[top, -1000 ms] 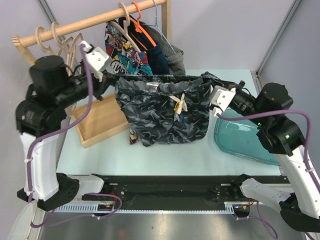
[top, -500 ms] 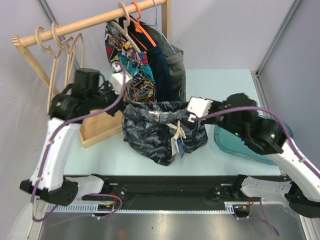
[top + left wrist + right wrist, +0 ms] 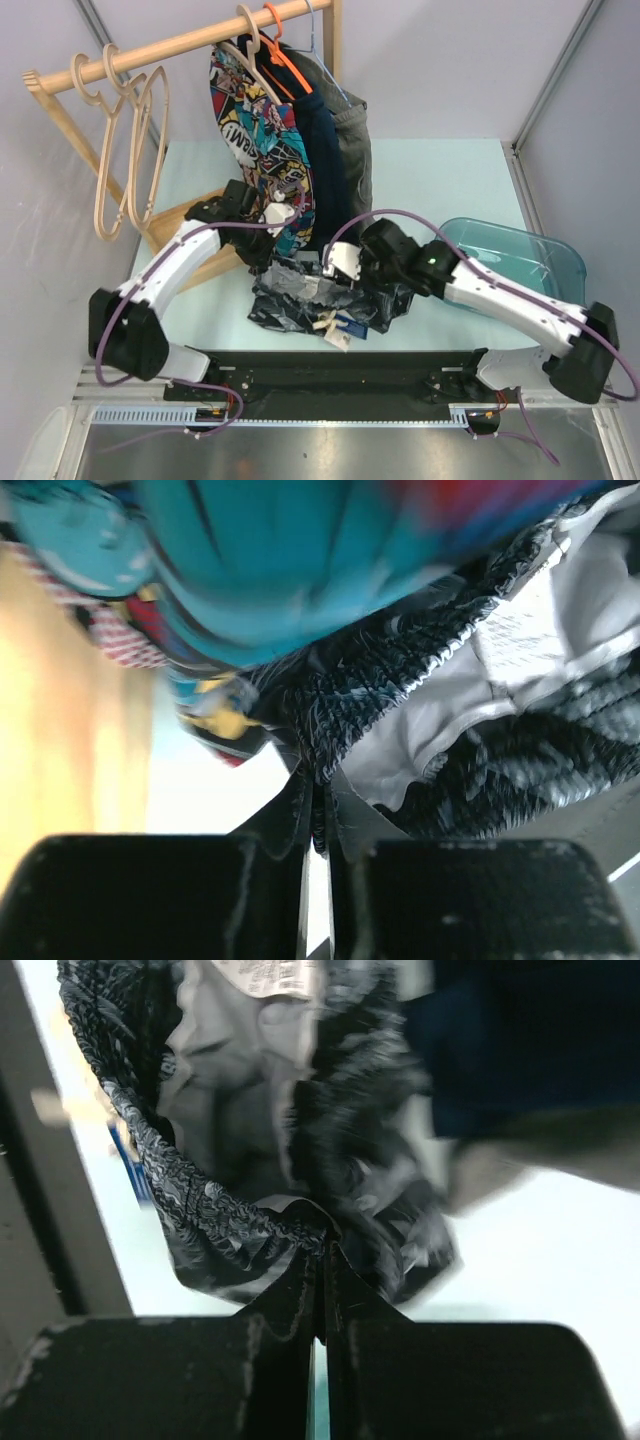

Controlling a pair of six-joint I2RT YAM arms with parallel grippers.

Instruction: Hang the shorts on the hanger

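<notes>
The shorts [image 3: 300, 300] have sunk crumpled near the table [image 3: 440, 170] edge, both jaws clamped on their waistband [image 3: 520, 680].

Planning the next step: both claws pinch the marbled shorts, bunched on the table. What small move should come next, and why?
Probably finish laying the shorts down and open the right claw. The left claw and right claw each pinch the shorts, which lie crumpled, well below the empty wooden hanger on the rail.

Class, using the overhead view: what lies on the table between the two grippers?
The shorts, crumpled in a heap, span the gap from the left gripper to the right gripper; the top view shows this.
</notes>
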